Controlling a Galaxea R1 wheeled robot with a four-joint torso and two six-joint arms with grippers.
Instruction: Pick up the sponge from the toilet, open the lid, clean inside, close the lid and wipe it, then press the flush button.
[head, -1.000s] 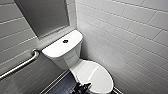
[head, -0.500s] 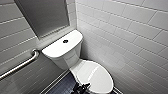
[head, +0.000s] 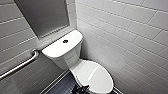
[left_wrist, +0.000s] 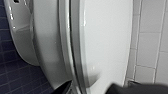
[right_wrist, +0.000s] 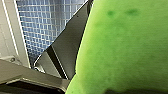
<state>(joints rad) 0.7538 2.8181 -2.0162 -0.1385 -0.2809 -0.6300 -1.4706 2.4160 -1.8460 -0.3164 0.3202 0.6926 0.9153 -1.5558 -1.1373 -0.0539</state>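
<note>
The white toilet (head: 72, 58) stands in a tiled corner with its lid (head: 93, 75) down. The round dark flush button (head: 65, 41) sits in the middle of the flat tank top. My left gripper (head: 81, 88) is at the lid's front edge. In the left wrist view it (left_wrist: 90, 87) is open, with its dark fingertips (left_wrist: 65, 88) on either side of the lid's rim (left_wrist: 77, 50). The bright green sponge (right_wrist: 125, 50) looms large in the right wrist view, and my right gripper (right_wrist: 130, 91) is shut on it.
A metal grab bar (head: 20, 66) runs along the wall left of the tank. White tiled walls (head: 130, 32) close in on the right and behind. A grey panel (head: 42, 15) hangs above the tank. Dark blue floor tiles (head: 62, 86) lie left of the bowl.
</note>
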